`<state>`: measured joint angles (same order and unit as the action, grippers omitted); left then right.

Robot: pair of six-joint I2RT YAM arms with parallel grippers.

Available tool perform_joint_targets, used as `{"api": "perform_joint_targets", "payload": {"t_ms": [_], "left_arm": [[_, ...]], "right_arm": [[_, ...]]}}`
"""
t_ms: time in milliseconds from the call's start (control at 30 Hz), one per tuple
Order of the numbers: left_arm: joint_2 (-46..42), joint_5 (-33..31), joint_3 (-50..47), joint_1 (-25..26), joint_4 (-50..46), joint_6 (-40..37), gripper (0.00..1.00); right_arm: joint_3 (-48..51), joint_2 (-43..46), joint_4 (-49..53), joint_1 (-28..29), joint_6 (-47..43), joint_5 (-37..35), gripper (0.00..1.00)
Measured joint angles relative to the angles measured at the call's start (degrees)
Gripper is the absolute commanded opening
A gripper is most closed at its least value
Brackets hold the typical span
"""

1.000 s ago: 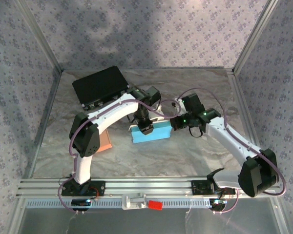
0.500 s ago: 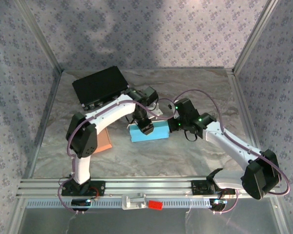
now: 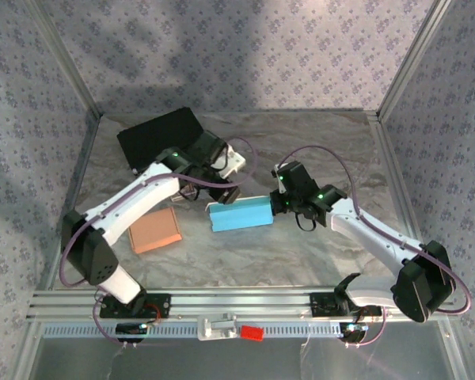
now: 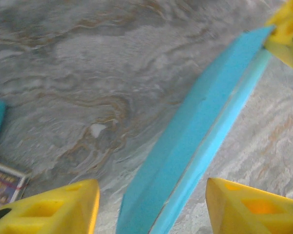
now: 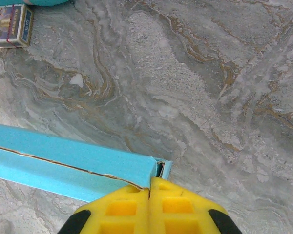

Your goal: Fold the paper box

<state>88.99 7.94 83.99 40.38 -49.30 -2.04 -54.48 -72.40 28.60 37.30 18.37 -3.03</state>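
Left arm bent in over the left end of the blue box (image 3: 239,214), left gripper (image 4: 152,195) with jaws spread clear of it; right arm from its right, right gripper (image 5: 149,187) fingers pressed together at its end corner.

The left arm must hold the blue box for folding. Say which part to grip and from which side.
Grip the blue box near its free left end, across its narrow width, from above. The right gripper is shut on the right end, and the left wrist view shows the long ridge between the open jaws of the left gripper, seemingly narrow enough to span.
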Motion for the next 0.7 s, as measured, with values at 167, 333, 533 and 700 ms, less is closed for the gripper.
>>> {"api": "perform_joint_targets", "payload": {"t_ms": [167, 333, 533, 700], "left_arm": [[-7.0, -0.9, -2.7, -5.9, -4.2, 8.3, 0.43], [-14.6, 1.3, -9.8, -6.5, -8.1, 15.4, 0.4], [-14.7, 4.3, -12.9, -6.5, -8.9, 21.9, 0.34], [-10.4, 4.7, -12.0, -6.3, -8.3, 23.1, 0.28]], "right_arm": [[-0.3, -0.2, 0.4, 0.3, 1.0, -0.9, 0.0], [-1.8, -1.3, 2.0, 0.6, 2.0, -1.7, 0.0], [-2.5, -1.6, 3.4, 0.9, 2.5, -2.2, 0.0], [-2.7, -1.7, 3.9, 0.9, 3.1, -2.2, 0.0]]}}
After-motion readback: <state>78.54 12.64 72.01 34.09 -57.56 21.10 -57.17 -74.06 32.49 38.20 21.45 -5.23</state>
